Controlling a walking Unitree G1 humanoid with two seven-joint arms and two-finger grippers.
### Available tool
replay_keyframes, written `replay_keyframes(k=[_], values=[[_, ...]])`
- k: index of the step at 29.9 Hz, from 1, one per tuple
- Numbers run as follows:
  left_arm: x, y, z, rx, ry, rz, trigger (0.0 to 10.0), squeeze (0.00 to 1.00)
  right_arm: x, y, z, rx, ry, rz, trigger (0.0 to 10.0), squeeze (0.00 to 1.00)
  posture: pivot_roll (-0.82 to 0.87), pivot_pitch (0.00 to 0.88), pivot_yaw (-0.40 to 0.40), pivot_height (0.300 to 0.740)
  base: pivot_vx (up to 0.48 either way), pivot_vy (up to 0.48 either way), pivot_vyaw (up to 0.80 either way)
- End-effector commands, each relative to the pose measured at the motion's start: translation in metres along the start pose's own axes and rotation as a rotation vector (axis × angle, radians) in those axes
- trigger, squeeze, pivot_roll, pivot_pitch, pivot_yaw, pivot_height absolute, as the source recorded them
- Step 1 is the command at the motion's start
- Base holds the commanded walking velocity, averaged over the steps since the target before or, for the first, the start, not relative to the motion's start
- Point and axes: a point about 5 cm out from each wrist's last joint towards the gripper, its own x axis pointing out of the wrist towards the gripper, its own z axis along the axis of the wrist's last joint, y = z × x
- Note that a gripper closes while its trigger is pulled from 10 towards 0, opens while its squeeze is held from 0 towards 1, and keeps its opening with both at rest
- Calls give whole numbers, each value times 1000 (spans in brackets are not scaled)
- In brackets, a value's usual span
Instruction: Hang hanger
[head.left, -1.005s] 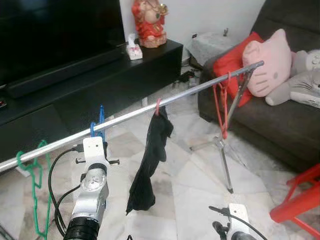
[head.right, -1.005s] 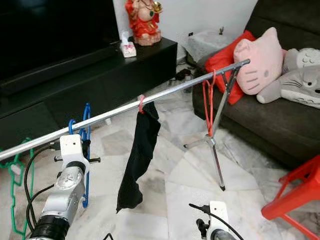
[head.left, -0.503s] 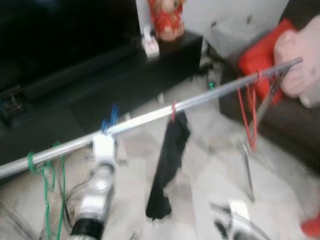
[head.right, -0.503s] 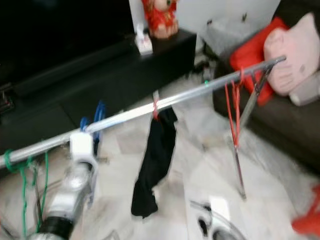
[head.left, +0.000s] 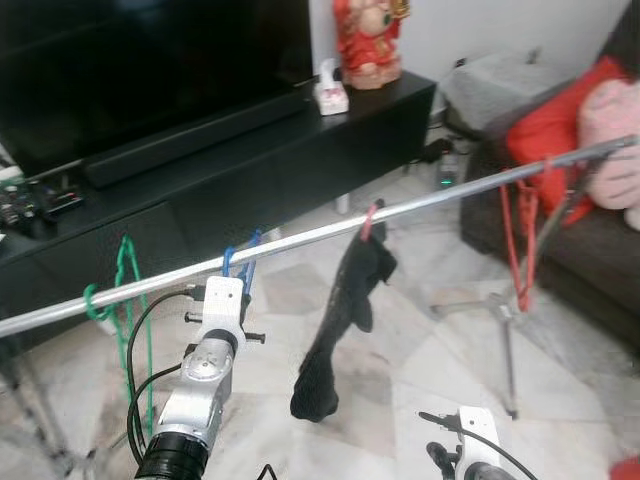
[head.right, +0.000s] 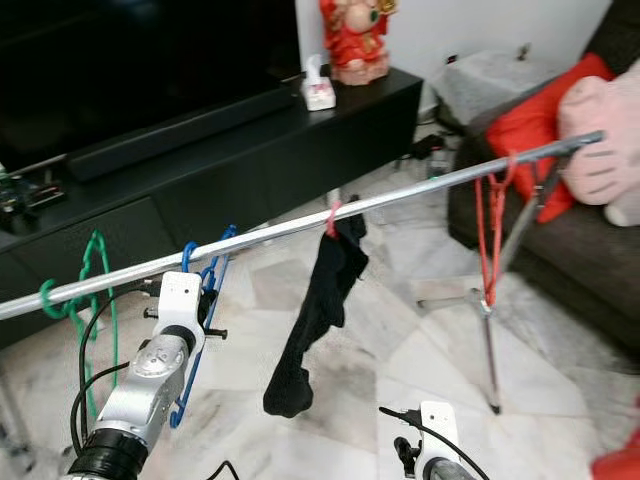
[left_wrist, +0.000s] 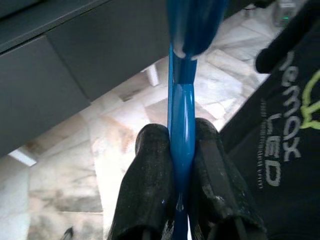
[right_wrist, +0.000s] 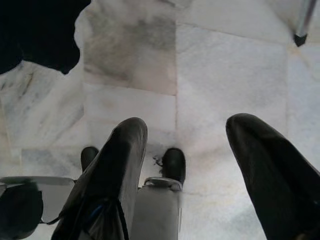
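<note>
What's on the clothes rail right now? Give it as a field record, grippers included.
rail: metal rail slanting across the room on a tripod stand
left gripper: shut on the blue hanger, whose hook is over the rail
right gripper: open, low over the marble floor
green hanger: on the rail, left of the blue one
black garment: hanging mid-rail
red hanger: near the rail's right end

Silver rail with green hanger, blue hanger, black garment, red hanger.
</note>
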Motion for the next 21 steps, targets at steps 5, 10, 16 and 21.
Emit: replay_keyframes(k=[5, 10, 16, 21], values=[[0, -10, -7, 35, 55, -54, 10000, 0, 1, 5, -2, -1, 10, 13, 10000, 0, -95, 0, 76, 740, 0, 0, 0], [0, -11, -13, 71, 109, -74, 10000, 0, 1, 6, -2, 4, 11, 13, 10000, 0, -94, 0, 82, 740, 0, 0, 0], [-4, -11, -22, 100, 181, -77, 10000, 0, 1, 6, -2, 3, 13, 15, 10000, 0, -89, 0, 82, 740, 0, 0, 0], [-11, -7, -24, 95, 224, -48, 10000, 0, 1, 6, -2, 2, 13, 14, 10000, 0, -90, 0, 82, 740, 0, 0, 0]])
